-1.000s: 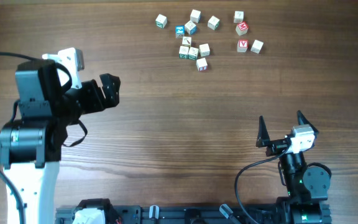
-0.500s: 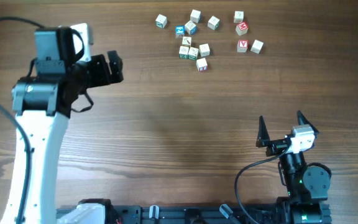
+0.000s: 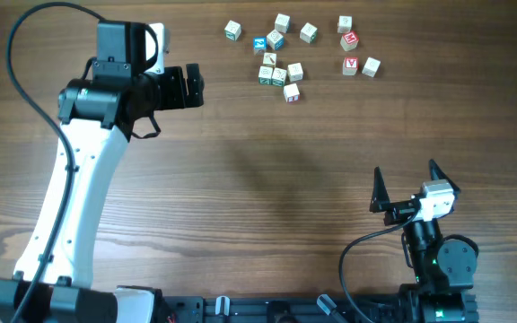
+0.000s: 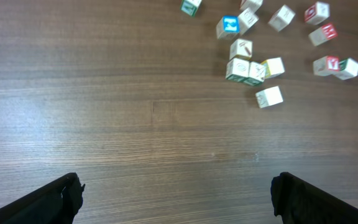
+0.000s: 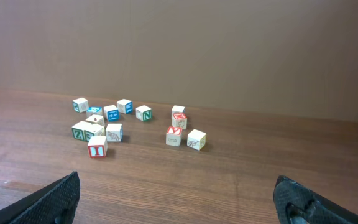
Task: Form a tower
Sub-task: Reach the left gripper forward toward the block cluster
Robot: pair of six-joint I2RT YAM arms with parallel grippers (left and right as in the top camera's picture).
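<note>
No tower is in view. Several small whitish cubes with red, teal and blue prints lie singly on the wooden table at the top centre; the left wrist view shows the cubes at its upper right. My left gripper is open and empty just left of them, jaws spread wide over bare wood. Near the front right edge, far from the cubes, my right gripper also stands open. Its view has a red-lettered cube closest, well ahead of the gripper.
The left arm runs from the front left corner up across the table's left side. A black rail lines the front edge. A plain brown wall stands behind the cubes.
My left arm has swung toward the far side and to the right, bringing its open gripper closer to the cubes. The right arm and the cubes have not moved.
</note>
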